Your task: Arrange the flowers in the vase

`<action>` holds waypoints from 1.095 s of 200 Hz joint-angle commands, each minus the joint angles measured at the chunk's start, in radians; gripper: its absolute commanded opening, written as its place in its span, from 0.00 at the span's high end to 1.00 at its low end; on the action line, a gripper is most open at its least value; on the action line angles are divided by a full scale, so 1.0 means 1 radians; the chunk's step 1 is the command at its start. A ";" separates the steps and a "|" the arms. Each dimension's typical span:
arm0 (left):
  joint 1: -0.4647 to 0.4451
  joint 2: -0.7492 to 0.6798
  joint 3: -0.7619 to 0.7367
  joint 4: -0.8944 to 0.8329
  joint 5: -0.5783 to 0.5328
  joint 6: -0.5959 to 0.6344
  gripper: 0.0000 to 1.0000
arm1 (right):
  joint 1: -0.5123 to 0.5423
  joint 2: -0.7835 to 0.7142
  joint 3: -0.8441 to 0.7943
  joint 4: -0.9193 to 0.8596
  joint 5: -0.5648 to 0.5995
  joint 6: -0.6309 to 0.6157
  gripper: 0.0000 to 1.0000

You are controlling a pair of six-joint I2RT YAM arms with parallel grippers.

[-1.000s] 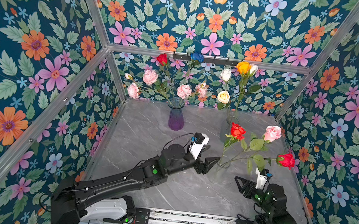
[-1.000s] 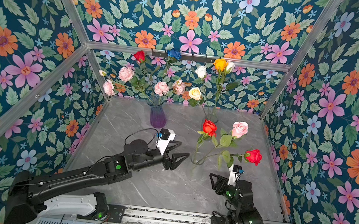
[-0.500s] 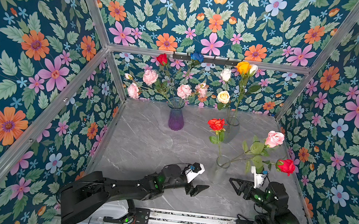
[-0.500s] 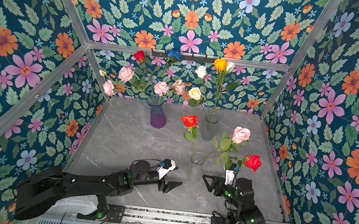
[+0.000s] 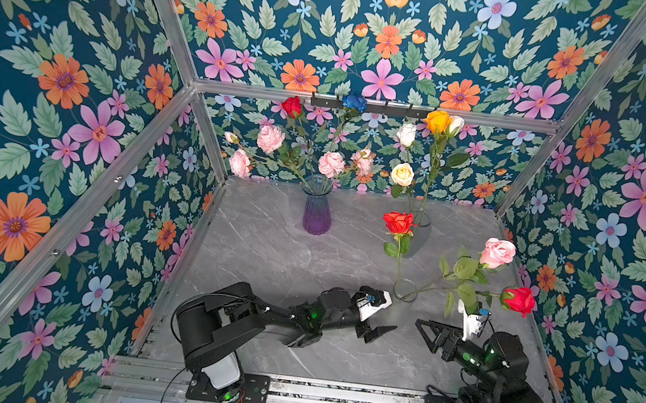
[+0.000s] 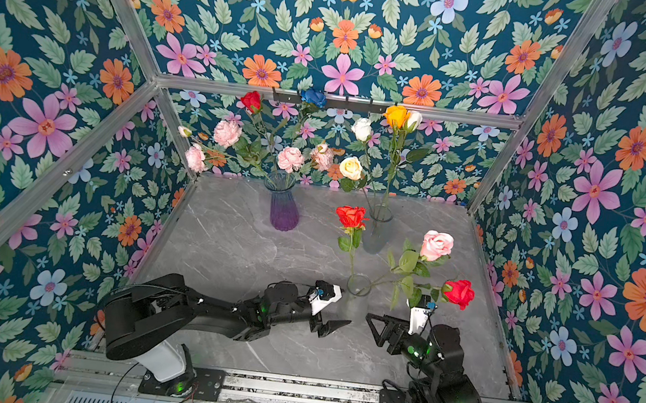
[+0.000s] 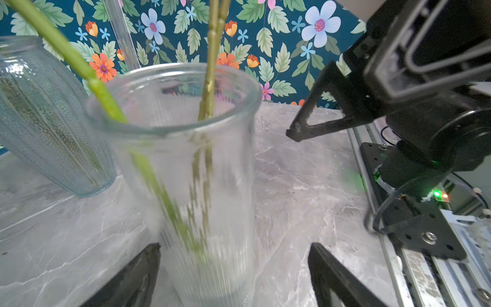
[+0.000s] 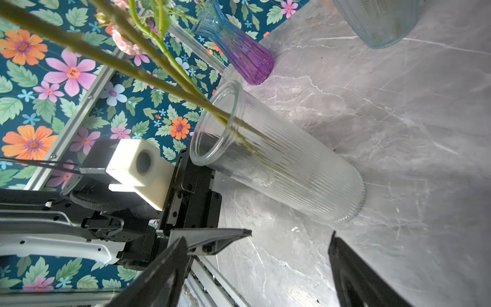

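A clear ribbed vase (image 5: 405, 292) (image 6: 358, 285) stands at the front of the table with three flowers in it: an orange-red rose (image 5: 397, 222), a pink rose (image 5: 497, 253) and a red rose (image 5: 518, 300). My left gripper (image 5: 384, 317) (image 7: 235, 265) sits low just left of this vase (image 7: 186, 159). It is open, and the vase's base is close in front of its jaws. My right gripper (image 5: 429, 328) (image 8: 259, 255) rests right of the vase (image 8: 279, 170), open and empty.
At the back, a purple vase (image 5: 316, 214) holds pink carnations, a red rose and a blue rose. A second clear vase (image 5: 422, 219) holds white, cream and orange roses. Floral walls enclose the grey marble table (image 5: 264, 254). The two grippers face each other closely.
My left arm drew back from the vase and sank low. The orange-red rose swung left and now stands more upright. Both grippers opened wider, and the right one barely moved.
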 commanded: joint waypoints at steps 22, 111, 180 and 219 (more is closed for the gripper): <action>0.002 0.065 0.086 0.033 0.046 -0.005 0.16 | 0.001 -0.007 0.072 -0.174 0.156 0.095 0.19; 0.002 0.253 0.279 0.061 0.097 -0.056 0.20 | 0.001 -0.024 0.164 -0.303 0.257 0.210 0.23; 0.004 0.395 0.444 0.086 0.102 -0.081 0.29 | 0.001 -0.006 0.152 -0.324 0.238 0.244 0.23; 0.007 0.477 0.556 0.072 0.082 -0.083 0.30 | 0.002 -0.080 0.112 -0.375 0.211 0.282 0.24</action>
